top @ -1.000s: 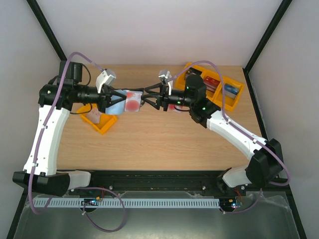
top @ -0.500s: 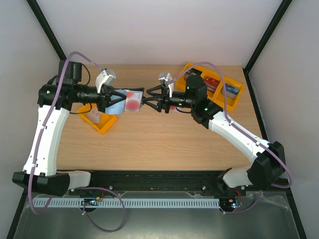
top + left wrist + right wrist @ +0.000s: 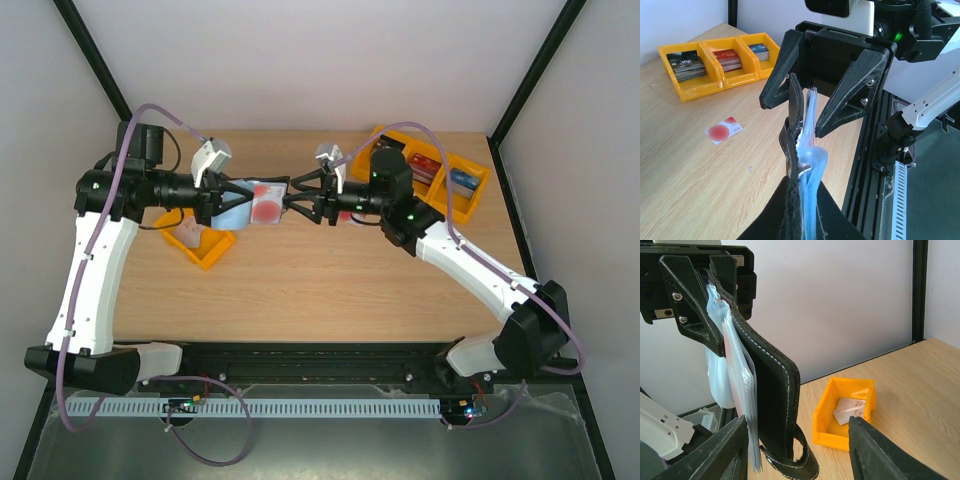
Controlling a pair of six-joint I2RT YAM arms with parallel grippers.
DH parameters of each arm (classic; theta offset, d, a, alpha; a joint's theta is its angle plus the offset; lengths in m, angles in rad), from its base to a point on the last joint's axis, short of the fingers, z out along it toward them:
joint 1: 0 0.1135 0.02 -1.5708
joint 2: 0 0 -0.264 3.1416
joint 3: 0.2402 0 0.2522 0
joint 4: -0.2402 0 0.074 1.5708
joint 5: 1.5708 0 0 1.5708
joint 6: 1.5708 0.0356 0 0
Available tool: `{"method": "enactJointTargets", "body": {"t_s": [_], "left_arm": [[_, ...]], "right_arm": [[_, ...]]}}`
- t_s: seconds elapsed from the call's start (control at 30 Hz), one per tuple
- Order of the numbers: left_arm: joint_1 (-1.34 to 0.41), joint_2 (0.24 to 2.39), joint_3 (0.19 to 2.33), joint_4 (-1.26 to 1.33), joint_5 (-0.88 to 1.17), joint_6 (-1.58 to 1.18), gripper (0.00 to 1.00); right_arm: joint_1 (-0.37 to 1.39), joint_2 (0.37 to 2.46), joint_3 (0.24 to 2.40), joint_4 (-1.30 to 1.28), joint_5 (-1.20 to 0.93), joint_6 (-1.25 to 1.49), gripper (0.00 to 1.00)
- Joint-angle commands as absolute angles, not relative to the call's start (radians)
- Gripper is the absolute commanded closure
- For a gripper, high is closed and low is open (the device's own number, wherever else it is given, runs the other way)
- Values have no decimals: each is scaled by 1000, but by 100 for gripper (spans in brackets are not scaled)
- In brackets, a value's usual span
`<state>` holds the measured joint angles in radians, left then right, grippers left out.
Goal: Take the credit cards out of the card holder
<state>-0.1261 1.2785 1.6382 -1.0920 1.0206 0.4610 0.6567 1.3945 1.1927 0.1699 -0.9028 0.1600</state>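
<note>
- The wooden bench (image 3: 330,290) carries everything, and the two arms meet above its far middle.
- A long yellow tray (image 3: 472,195) of three bins stands at the far right. It holds thick stacks (image 3: 687,65) of cards: one dark, one red, one blue. The top dark card reads "VIP"; I can't make out the print on the others.
- A small yellow tray (image 3: 215,250) sits on the left, below the left arm.
- The left end effector (image 3: 222,203) is clamped on the card holder and holds it up off the bench.
- The right end effector (image 3: 293,203) faces it with its fingers spread, one on either side of the holder's free edge. It grips nothing that I can see.
- The card holder (image 3: 792,140) is black with stitched edges, and clear bluish pockets hang against it.
- Of the credit cards, one (image 3: 265,205) shows a red blotch through the holder's pockets. Another (image 3: 724,131) lies flat on the bench near the long tray, and a pale one (image 3: 850,409) rests in the small tray. Their lettering is too small to read.
</note>
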Motion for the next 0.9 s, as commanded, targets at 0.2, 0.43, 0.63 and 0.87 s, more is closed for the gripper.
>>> {"method": "enactJointTargets", "body": {"t_s": [0.2, 0.43, 0.63, 0.87], "left_arm": [[-127, 1255, 1646, -1104, 1060, 474, 98], [-127, 1254, 1647, -1113, 1062, 483, 98], [-120, 1248, 1644, -1112, 1067, 486, 98], [-101, 1239, 1635, -1114, 1091, 490, 98]], "right_arm": [[671, 1388, 1247, 141, -907, 102, 46], [658, 1359, 1230, 73, -856, 39, 45], [657, 1359, 1239, 53, -837, 27, 44], [657, 1365, 1248, 45, -846, 29, 43]]}}
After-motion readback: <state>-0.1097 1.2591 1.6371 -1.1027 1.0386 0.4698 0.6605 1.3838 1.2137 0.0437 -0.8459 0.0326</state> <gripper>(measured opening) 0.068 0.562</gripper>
